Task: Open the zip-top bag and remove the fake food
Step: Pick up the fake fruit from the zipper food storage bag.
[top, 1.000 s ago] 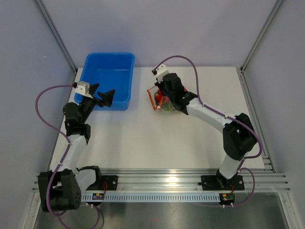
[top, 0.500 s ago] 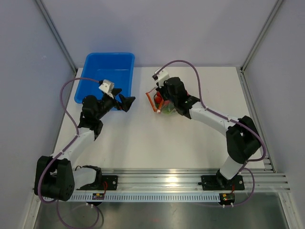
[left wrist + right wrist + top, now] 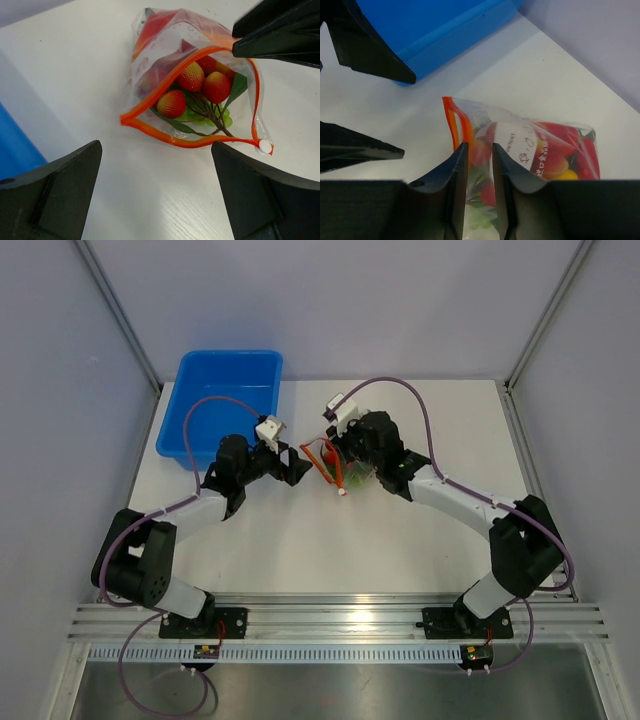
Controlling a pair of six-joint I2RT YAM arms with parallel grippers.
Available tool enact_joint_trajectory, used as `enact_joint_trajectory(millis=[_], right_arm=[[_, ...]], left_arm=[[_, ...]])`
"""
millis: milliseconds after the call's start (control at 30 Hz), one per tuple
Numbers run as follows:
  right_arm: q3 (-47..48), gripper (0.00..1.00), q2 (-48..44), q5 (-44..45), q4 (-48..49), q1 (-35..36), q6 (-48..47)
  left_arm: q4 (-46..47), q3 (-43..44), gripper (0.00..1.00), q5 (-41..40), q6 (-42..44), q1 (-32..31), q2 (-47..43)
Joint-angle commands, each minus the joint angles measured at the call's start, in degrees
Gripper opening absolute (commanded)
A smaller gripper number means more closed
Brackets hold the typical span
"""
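The zip-top bag lies at mid table, its orange-red zip strip gaping in a wide loop. The fake food shows inside: red strawberries, green leaves and pale green grapes. My left gripper stands wide open just in front of the bag's mouth, nothing between its fingers. In the top view the left gripper sits close left of the bag. My right gripper is over the bag's upper rim, its jaws narrowly parted with clear film and the white label around them.
A blue plastic tub stands at the back left, behind the left arm. The right gripper's black fingers reach into the left wrist view at top right. White tabletop stretches toward the near rail.
The left arm swung right from the blue tub to the bag's mouth, still wide open. The right gripper's jaws, shut on the bag's rim before, have parted a little. The bag shifted slightly.
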Motion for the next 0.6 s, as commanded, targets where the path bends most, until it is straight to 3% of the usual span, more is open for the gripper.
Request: enact_joint_trajectory(millis=[0,200,400,567], right_arm=[[-0.2,0.35,-3.4,-1.6,3.6,0.0,1.2],[-1.9,0.41,-5.4,1.3,4.3,0.0,5.5],[0.5,0.43,-6.7,16.0,-0.9,0.0,10.5],[0.8,0.43,-5.6,24.1,-0.6,-0.1,12.0]], left_arm=[[2.6,2.5,0.94,-2.7,2.1,-2.1,1.1],[1.4,3.8,0.93,-3.5,2.0,-4.8,3.9],[-1.4,5.4,0.89,-5.6,1.7,-5.9,7.5],[-1.6,3.4,0.82,-9.5,2.1,-5.8,5.0]])
